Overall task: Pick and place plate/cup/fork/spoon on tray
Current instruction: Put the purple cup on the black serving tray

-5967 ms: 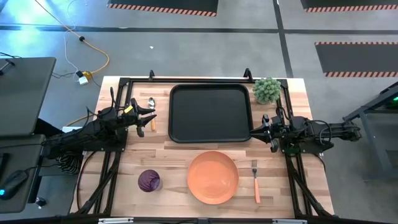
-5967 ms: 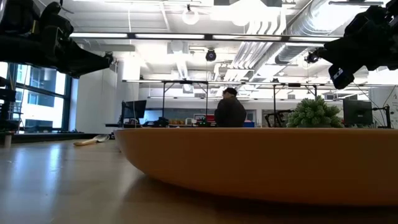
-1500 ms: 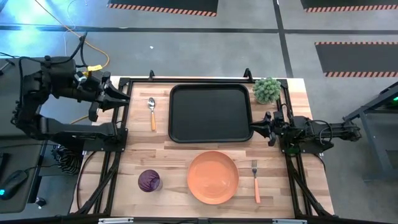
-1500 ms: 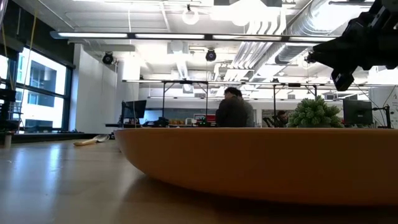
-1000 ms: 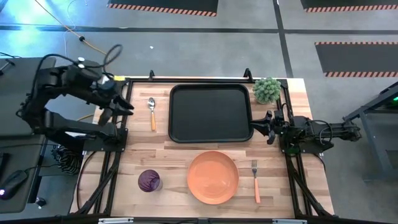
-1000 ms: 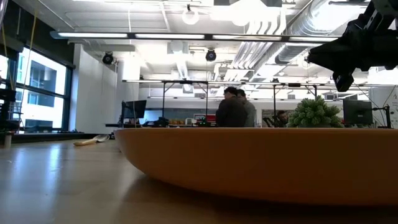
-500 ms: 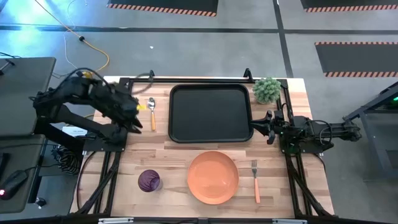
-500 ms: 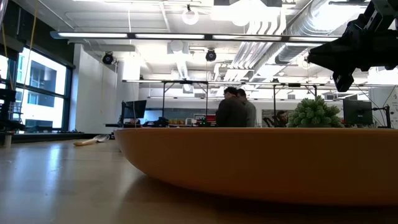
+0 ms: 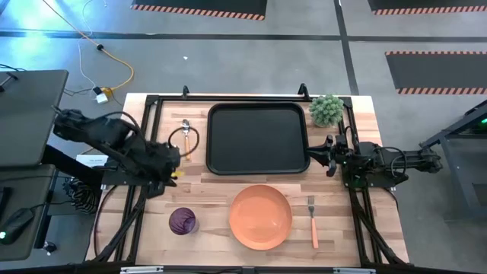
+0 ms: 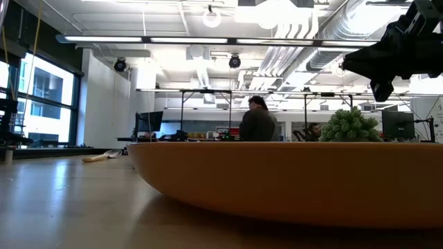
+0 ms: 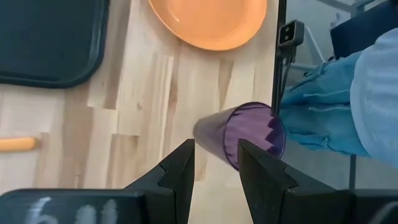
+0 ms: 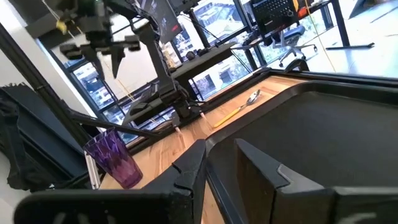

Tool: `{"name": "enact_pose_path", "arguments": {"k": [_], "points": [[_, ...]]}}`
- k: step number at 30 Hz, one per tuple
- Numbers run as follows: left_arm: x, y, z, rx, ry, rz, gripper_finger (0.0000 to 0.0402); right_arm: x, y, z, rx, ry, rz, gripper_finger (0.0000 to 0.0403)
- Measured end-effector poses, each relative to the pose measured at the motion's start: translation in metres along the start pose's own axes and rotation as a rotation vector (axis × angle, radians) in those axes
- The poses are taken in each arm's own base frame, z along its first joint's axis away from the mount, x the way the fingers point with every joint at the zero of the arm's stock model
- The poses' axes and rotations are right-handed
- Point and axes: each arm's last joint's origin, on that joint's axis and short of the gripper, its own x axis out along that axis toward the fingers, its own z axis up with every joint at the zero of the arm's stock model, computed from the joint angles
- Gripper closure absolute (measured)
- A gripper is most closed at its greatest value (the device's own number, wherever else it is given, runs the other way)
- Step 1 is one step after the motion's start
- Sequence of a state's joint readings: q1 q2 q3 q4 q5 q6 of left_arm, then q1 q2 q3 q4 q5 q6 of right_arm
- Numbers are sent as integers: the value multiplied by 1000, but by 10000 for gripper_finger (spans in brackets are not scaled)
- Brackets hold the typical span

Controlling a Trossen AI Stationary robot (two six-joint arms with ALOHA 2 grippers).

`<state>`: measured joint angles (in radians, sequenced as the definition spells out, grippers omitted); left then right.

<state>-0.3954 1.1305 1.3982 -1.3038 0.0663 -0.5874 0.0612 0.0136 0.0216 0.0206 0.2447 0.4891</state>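
Left gripper (image 9: pixel 169 164) above the left part of the table, fingers a little apart and holding nothing, aimed in the left wrist view directly at the cup (image 11: pixel 244 134), which lies ahead of the fingertips. In the high view, cup (image 9: pixel 183 221) standing upright near the front-left corner, just toward the front edge from this gripper, so left arm clearly the nearer one for it. Right gripper (image 9: pixel 329 156) waiting at the right rim of the tray (image 9: pixel 259 138), fingers slightly parted, empty, the rim just between them in the right wrist view. Tray still bare; plate (image 9: pixel 261 216) at front centre, fork (image 9: pixel 313 222) just right of it with handle toward the front, spoon (image 9: pixel 186 137) left of the tray, lying lengthwise. Low view showing mostly the plate's wall, the cup out of frame to the left; only the high view giving the full layout.
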Motion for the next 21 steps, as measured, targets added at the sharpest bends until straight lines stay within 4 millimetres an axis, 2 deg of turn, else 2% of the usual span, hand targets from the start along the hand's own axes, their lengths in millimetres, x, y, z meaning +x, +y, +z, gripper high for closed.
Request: {"name": "enact_pose_path", "arguments": {"k": [12, 21], "points": [[47, -30, -1, -17, 129, 37, 291, 0, -2, 1, 28, -38, -58, 327], [69, -47, -2, -29, 165, 75, 291, 0, -1, 1, -6, -37, -58, 327]]}}
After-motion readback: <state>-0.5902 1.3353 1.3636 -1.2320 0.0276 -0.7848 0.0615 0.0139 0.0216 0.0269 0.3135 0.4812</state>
